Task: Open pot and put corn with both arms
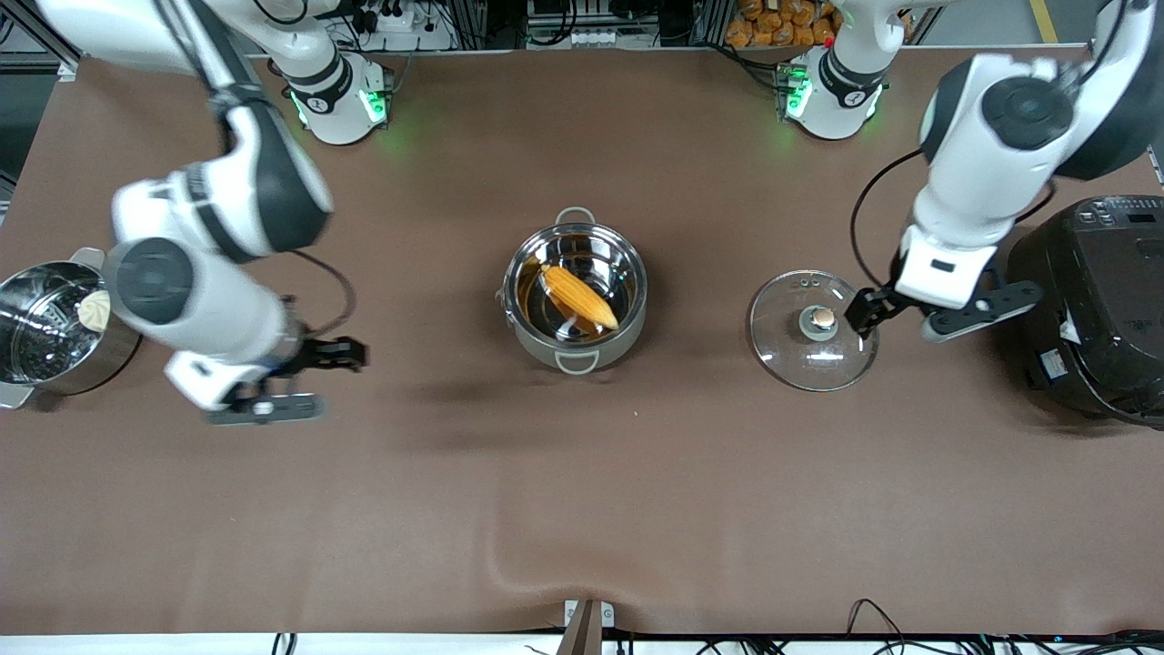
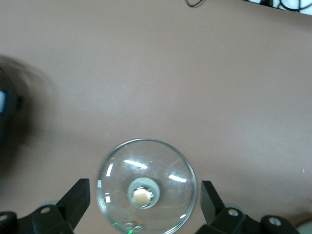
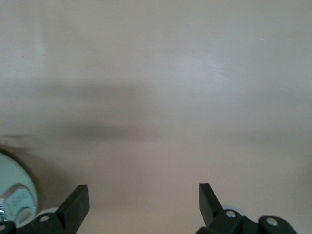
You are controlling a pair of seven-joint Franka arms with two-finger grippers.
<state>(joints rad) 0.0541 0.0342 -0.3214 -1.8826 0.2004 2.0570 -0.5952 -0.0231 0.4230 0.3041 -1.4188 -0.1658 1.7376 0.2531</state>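
The steel pot [image 1: 637, 312] stands open at the table's middle, with the yellow corn [image 1: 579, 297] lying inside it. Its glass lid [image 1: 800, 359] with the brass knob [image 1: 822, 317] lies flat on the table toward the left arm's end. My left gripper [image 1: 867, 311] is open and empty, high above the lid's edge. In the left wrist view the lid [image 2: 165, 168] and its knob [image 2: 142, 196] show between the spread fingers of the left gripper [image 2: 144, 184]. My right gripper [image 1: 341, 353] is open and empty over bare table toward the right arm's end; it also shows in the right wrist view [image 3: 143, 187].
A steel steamer pot [image 1: 36, 271] with a white bun [image 1: 94, 310] stands at the right arm's end; the middle pot's edge shows in the right wrist view [image 3: 14, 195]. A big black rice cooker [image 1: 1100, 309] stands at the left arm's end, close beside the left arm. The brown cloth [image 1: 546, 509] wrinkles near the front edge.
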